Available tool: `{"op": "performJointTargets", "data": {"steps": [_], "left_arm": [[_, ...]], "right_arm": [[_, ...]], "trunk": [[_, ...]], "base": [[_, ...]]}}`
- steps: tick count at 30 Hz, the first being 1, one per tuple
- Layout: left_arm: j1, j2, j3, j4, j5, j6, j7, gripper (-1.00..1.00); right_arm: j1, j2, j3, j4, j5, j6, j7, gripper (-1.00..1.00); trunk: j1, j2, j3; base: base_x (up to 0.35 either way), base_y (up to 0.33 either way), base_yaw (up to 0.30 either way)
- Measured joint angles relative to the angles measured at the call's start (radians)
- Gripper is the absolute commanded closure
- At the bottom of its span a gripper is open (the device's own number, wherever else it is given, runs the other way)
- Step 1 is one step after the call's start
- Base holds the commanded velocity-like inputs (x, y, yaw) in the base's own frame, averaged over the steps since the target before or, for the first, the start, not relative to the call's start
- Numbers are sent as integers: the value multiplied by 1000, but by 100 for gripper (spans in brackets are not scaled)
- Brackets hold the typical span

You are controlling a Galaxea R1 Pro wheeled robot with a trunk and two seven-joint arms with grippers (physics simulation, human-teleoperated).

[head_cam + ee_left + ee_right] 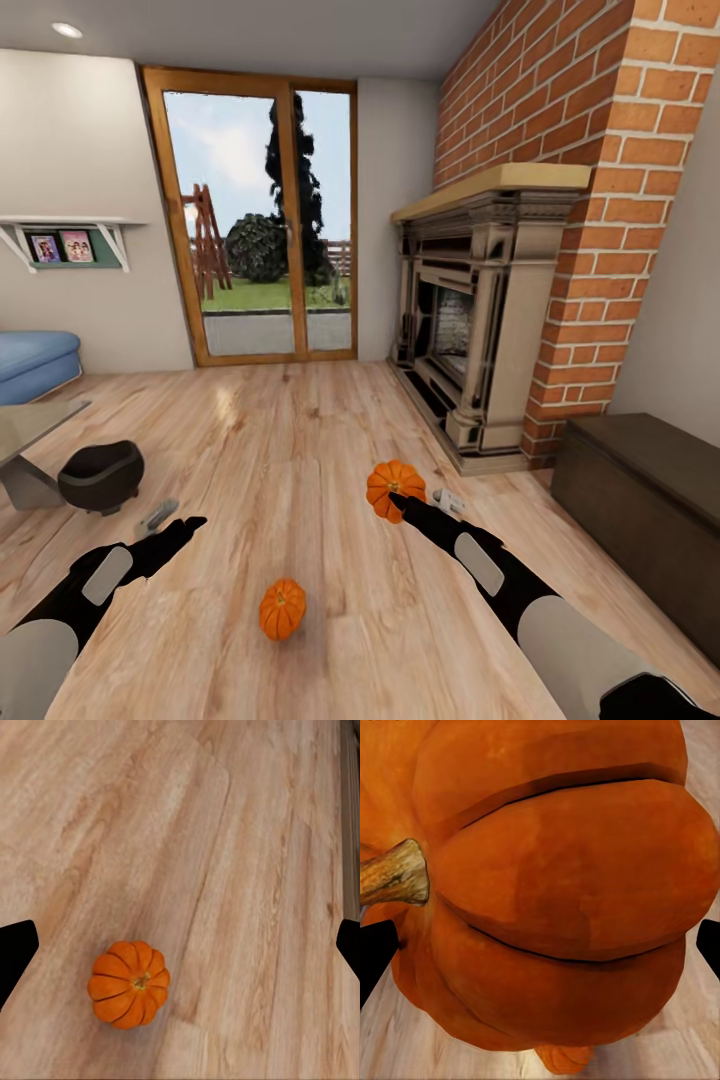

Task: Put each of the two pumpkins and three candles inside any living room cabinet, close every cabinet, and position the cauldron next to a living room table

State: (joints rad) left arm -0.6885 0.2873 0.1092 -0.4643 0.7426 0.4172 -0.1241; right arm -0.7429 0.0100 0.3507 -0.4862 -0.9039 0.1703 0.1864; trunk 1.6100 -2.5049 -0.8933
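One orange pumpkin [393, 483] sits between the fingers of my right gripper [420, 498], which is shut on it; its ribbed side and stem [394, 874] show very close up. A second pumpkin [282, 608] [129, 984] lies on the plank floor in front of me, apart from both grippers. My left gripper [176, 521] hovers open over the floor, left of that pumpkin. The black cauldron [100, 475] stands on the floor beside the glass-topped table [35, 425] at the left. The dark wood cabinet [640, 490], its fronts shut, runs along the right wall. The candles are out of view.
A brick chimney with an ornate fireplace [480, 330] stands ahead on the right. Glass doors [265, 215] are in the far wall. A blue sofa [35, 362] sits at the left behind the table. Open plank floor [300, 440] lies in the middle.
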Motion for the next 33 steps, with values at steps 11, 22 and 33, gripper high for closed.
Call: {"op": "performJointTargets", "data": {"steps": [11,22,33], "left_arm": [[0,0,1,-1,0,1,2,-100],[-19,-9,3,8,-1,4,105,-100],[-25,-54,2,39,-5,-113,108,-100]], "right_arm": [[0,0,0,0,0,-1,0,100],[1,-3,0,0,-1,-1,1,100],[1,-3,-2,-1,-2,-1,3,100]], "trunk": [[0,0,0],[1,0,0],[1,0,0]], "base": [[189,68,0],[50,19,0],[1,0,0]]}}
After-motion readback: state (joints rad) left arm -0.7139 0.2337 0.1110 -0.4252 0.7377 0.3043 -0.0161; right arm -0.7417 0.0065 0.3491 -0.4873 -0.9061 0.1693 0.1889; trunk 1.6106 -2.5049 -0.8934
